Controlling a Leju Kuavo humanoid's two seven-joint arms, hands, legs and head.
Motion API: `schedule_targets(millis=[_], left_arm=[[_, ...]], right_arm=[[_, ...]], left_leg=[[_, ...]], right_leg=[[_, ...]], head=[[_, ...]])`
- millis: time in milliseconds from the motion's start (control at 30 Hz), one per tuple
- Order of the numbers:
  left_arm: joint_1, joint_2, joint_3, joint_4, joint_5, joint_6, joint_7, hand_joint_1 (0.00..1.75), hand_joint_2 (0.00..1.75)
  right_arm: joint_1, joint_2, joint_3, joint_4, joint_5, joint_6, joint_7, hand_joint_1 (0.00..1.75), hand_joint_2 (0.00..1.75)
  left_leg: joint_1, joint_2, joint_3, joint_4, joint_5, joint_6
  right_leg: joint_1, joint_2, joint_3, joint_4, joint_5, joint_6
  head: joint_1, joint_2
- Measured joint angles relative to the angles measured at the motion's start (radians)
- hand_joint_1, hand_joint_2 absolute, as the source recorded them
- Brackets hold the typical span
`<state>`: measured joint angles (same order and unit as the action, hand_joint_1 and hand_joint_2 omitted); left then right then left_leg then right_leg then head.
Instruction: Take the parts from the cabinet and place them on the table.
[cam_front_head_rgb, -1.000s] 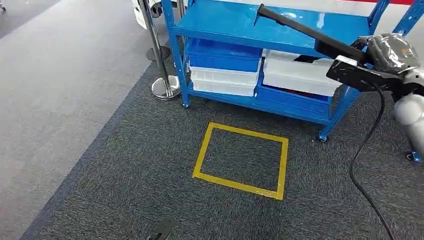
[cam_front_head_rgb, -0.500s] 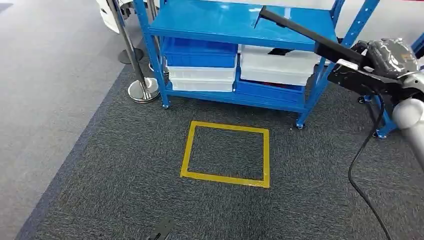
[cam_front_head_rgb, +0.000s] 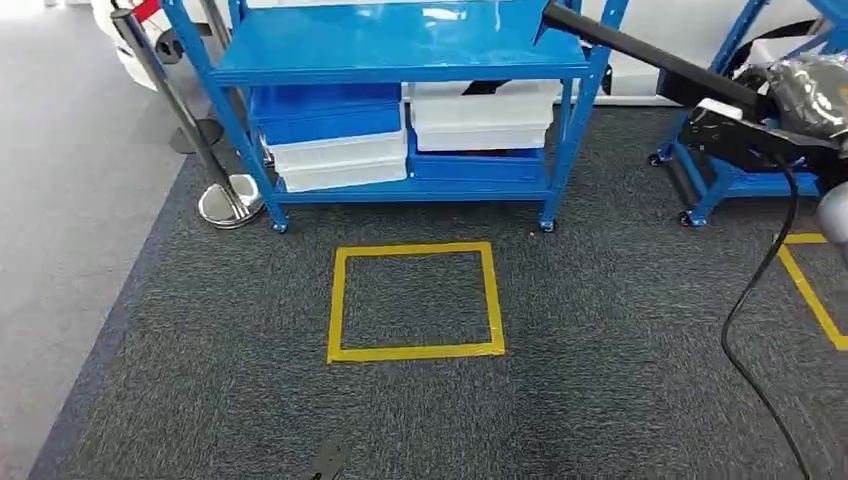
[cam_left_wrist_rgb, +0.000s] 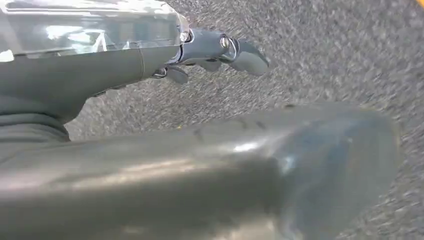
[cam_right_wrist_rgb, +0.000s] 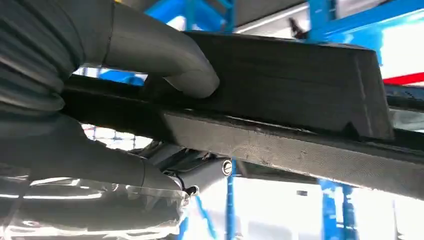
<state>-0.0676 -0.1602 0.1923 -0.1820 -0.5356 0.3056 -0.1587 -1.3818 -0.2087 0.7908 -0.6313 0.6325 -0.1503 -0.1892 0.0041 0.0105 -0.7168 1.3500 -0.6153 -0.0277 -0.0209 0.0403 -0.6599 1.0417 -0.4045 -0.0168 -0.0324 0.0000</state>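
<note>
My right hand (cam_front_head_rgb: 803, 92) is raised at the right edge of the head view and grips a long black part (cam_front_head_rgb: 640, 55), a flat bar with a thicker block near the hand. The bar's far end reaches over the corner of the blue cabinet (cam_front_head_rgb: 400, 50). In the right wrist view the thumb (cam_right_wrist_rgb: 165, 55) presses on top of the black part (cam_right_wrist_rgb: 290, 80). My left hand (cam_left_wrist_rgb: 100, 75) hangs over the grey carpet, fingers stretched out and apart from the thumb, with nothing in it.
The cabinet's lower shelf carries a blue bin (cam_front_head_rgb: 325, 110) and white bins (cam_front_head_rgb: 480, 115). A yellow taped square (cam_front_head_rgb: 335, 300) marks the carpet before it. A steel stanchion (cam_front_head_rgb: 225, 200) stands at its left, a second blue rack (cam_front_head_rgb: 730, 180) at the right. A black cable (cam_front_head_rgb: 750, 330) hangs from my right arm.
The whole picture has shifted: the camera has turned, so cabinet and yellow square now sit further left and a second rack has come in. The black part stays in my right hand.
</note>
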Motion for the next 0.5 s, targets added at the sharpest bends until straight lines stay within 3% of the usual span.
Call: schedule_targets(millis=[33,100,133,167,233,300,333,367,400,467,500], left_arm=[[0.002,0.000,0.000,0.000,0.000,0.000,0.000,0.00,0.00],[0.004,-0.001,0.000,0.000,0.000,-0.001,0.000,0.00,0.00],[0.006,-0.001,0.000,0.000,0.000,-0.001,0.000,0.00,0.00],[0.008,-0.001,0.002,0.000,0.000,-0.001,0.000,0.00,0.00],[0.012,-0.001,0.003,0.000,0.000,-0.003,0.005,0.00,0.00],[0.011,-0.001,0.004,0.000,-0.003,-0.005,0.013,0.00,0.00],[0.010,-0.003,0.004,0.000,-0.003,-0.008,0.015,0.00,0.00],[0.009,-0.003,0.005,0.000,-0.002,-0.011,0.016,0.00,0.00],[0.012,-0.003,0.005,0.000,-0.002,-0.013,0.014,0.00,0.00],[0.022,-0.003,0.007,0.000,0.001,-0.016,0.013,0.00,0.00],[0.025,-0.001,0.007,0.000,0.002,-0.016,0.012,0.00,0.00]], right_arm=[[0.000,-0.007,0.000,0.001,0.000,0.003,-0.002,1.75,1.75],[-0.001,-0.021,0.000,0.002,0.000,0.006,-0.008,1.75,1.75],[-0.003,-0.023,0.000,0.002,0.000,0.006,-0.011,1.75,1.75],[-0.006,-0.031,0.000,0.002,0.000,0.006,-0.012,1.75,1.75],[-0.008,-0.037,0.000,0.003,0.000,0.005,-0.014,1.75,1.75],[-0.006,-0.059,0.000,0.002,0.002,0.004,-0.014,1.75,1.75],[-0.002,-0.076,-0.001,-0.001,0.002,0.003,-0.014,1.75,1.75],[-0.002,-0.095,-0.002,-0.011,0.002,0.003,-0.013,1.75,1.75],[0.000,-0.111,-0.002,-0.025,0.002,0.002,-0.010,1.75,1.75],[0.009,-0.127,-0.002,-0.041,0.003,0.003,-0.008,1.75,1.75],[0.016,-0.134,-0.002,-0.045,0.003,0.003,-0.007,1.75,1.75]], left_leg=[[0.000,-0.001,0.007,-0.015,0.018,0.003],[0.000,-0.013,0.080,-0.171,0.110,0.012],[0.000,-0.050,0.125,-0.268,0.156,0.019],[0.007,-0.109,0.140,-0.300,0.139,0.024],[0.002,-0.091,0.148,-0.318,0.144,0.023],[-0.002,-0.070,0.149,-0.323,0.150,0.032],[0.011,-0.051,0.154,-0.346,0.165,0.043],[0.009,-0.043,0.157,-0.353,0.170,0.050],[0.008,-0.033,0.156,-0.354,0.173,0.055],[0.005,-0.005,0.153,-0.353,0.172,0.055],[0.005,0.012,0.151,-0.352,0.172,0.055]], right_leg=[[0.001,0.013,0.000,0.001,0.001,0.001],[0.001,0.043,0.001,0.004,0.003,0.004],[0.001,0.055,0.001,0.006,0.003,0.005],[0.000,0.065,-0.004,0.003,0.007,0.012],[-0.008,0.093,-0.016,0.002,0.017,0.028],[-0.012,0.121,-0.018,-0.012,0.030,0.047],[-0.010,0.096,-0.020,-0.007,0.026,0.047],[0.002,0.031,-0.030,0.012,0.006,0.047],[-0.001,-0.008,-0.056,0.068,-0.033,0.050],[-0.003,-0.030,-0.124,0.220,-0.102,0.056],[-0.004,-0.033,-0.146,0.271,-0.115,0.059]], head=[[0.000,0.000],[0.000,0.000],[0.000,0.000],[0.000,0.000],[0.000,0.000],[0.000,0.000],[0.000,0.000],[0.000,0.000],[0.000,0.000],[0.000,0.000],[0.000,0.000]])
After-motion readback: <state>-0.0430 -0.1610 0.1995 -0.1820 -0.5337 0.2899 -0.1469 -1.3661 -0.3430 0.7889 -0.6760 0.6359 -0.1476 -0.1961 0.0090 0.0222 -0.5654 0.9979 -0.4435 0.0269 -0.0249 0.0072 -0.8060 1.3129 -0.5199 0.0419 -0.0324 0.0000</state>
